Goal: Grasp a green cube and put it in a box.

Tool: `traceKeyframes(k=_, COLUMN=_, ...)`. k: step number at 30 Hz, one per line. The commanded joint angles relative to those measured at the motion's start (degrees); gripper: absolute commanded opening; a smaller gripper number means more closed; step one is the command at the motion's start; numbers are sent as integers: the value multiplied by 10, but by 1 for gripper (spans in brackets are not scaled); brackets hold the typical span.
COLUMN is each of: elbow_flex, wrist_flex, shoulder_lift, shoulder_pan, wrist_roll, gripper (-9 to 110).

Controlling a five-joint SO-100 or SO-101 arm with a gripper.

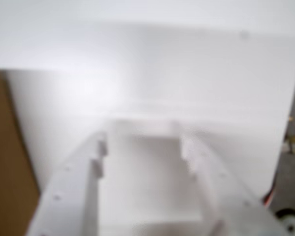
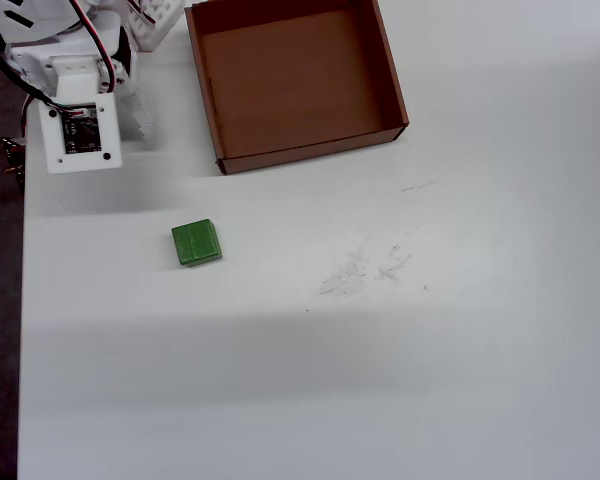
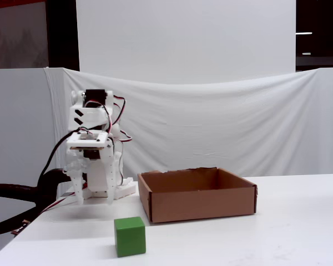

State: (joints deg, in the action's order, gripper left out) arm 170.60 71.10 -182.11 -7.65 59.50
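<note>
A small, matte bright-green cube (image 2: 196, 242) sits alone on the white surface (image 2: 380, 350), near the open brown cardboard box (image 2: 393, 90). The white tool (image 1: 145, 147) hangs with fingers apart, holding nothing.

A white tabletop (image 2: 430, 380) carries the green cube (image 2: 196, 242) and the box (image 2: 395, 90), apart from each other. In the overhead view the box sits far and the cube nearer, left of it; faint scuff marks (image 2: 365, 270) lie right of the cube.
</note>
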Motion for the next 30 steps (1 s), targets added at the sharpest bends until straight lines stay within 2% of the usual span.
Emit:
traceKeyframes(k=1, elbow_flex=-4, wrist_flex=-4, shoulder_lift=-2, shoulder_pan=-4, wrist_roll=-4, gripper=21)
traceKeyframes(k=23, elbow_flex=-4, wrist_flex=-4, shoulder_lift=-2, shoulder_pan=-4, wrist_roll=-7, gripper=21)
traceKeyframes(k=25, elbow_flex=-4, wrist_flex=-5, shoulder_lift=-2, shoulder_pan=-5, wrist_roll=-9, gripper=28)
traceKeyframes(k=30, elbow_flex=-4, wrist_flex=-5, shoulder_lift=-2, shoulder_pan=-7, wrist_roll=-10, gripper=28)
